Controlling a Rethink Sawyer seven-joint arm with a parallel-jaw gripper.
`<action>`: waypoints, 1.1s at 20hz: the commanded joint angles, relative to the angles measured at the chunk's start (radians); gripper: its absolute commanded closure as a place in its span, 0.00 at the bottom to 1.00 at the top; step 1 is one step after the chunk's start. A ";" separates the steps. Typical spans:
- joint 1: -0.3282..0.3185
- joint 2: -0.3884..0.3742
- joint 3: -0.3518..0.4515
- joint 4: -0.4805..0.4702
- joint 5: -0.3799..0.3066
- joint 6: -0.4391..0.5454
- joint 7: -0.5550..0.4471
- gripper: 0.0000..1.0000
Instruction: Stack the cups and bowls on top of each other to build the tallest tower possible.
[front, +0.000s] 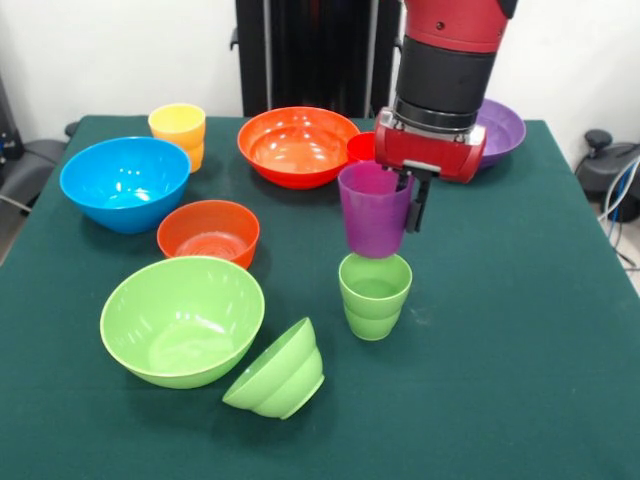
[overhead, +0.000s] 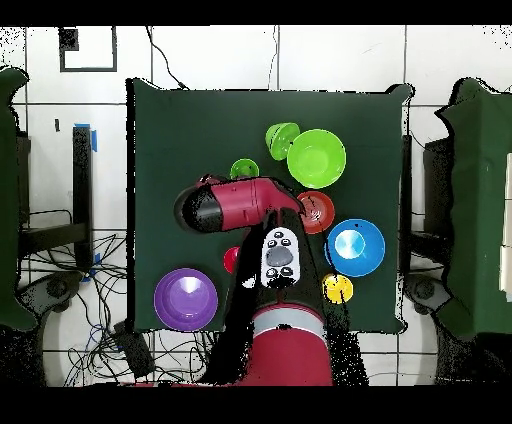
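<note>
The dark green cloth-covered tabletop (front: 520, 330) carries glossy plastic bowls (front: 182, 318), a light green cup (front: 374, 294), a yellow cup (front: 178, 131), and what seems a red cup (front: 362, 147).

Even, bright indoor light falls from above. The glossy orange bowl (front: 298, 146) and blue bowl (front: 125, 182) carry soft white glare inside, as does the big green bowl (front: 182, 319). Shadows on the green table (front: 520, 330) are faint and short, lying close under each piece. The front view is fairly crisp; the overhead view is coarser, its small things hard to read
</note>
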 joint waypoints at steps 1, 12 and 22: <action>0.033 -0.024 0.030 -0.046 0.005 0.158 0.007 1.00; 0.024 -0.024 0.044 -0.094 0.006 0.225 -0.013 1.00; 0.015 -0.004 0.056 -0.135 0.003 0.242 -0.026 1.00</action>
